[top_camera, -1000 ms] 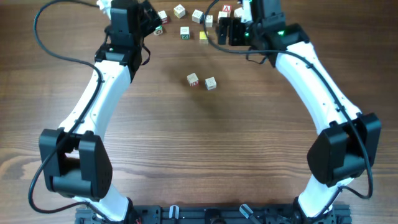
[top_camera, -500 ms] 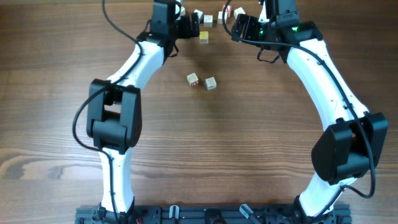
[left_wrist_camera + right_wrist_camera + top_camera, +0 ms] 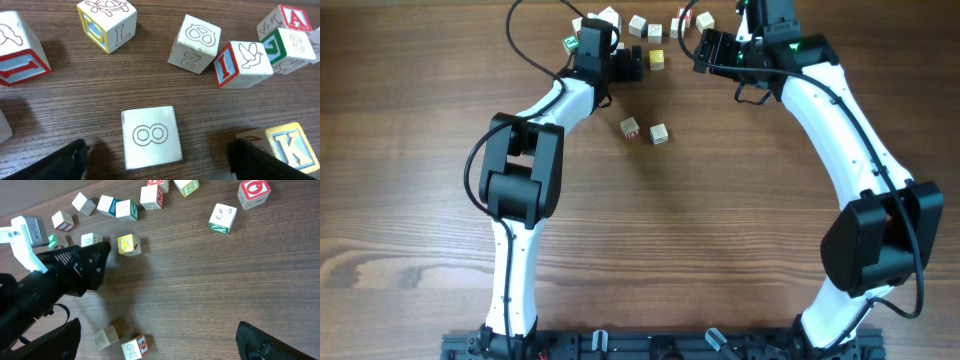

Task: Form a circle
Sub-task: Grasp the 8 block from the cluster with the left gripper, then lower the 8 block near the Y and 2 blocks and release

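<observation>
Nearest you, two letter cubes sit close but apart. Farther back, your L gripper is released, its fingers spread wide either side of an "8" cube w/o touching it. A yellow K cube sits just beside one finger. Your R gripper hangs released, nothing btwn its fingers. Farthest, no circle yet: only a cluster of three cubes packed together, w/ loose cubes nearby.

probably a robotics lab, 2 white arms, wooden table
</observation>
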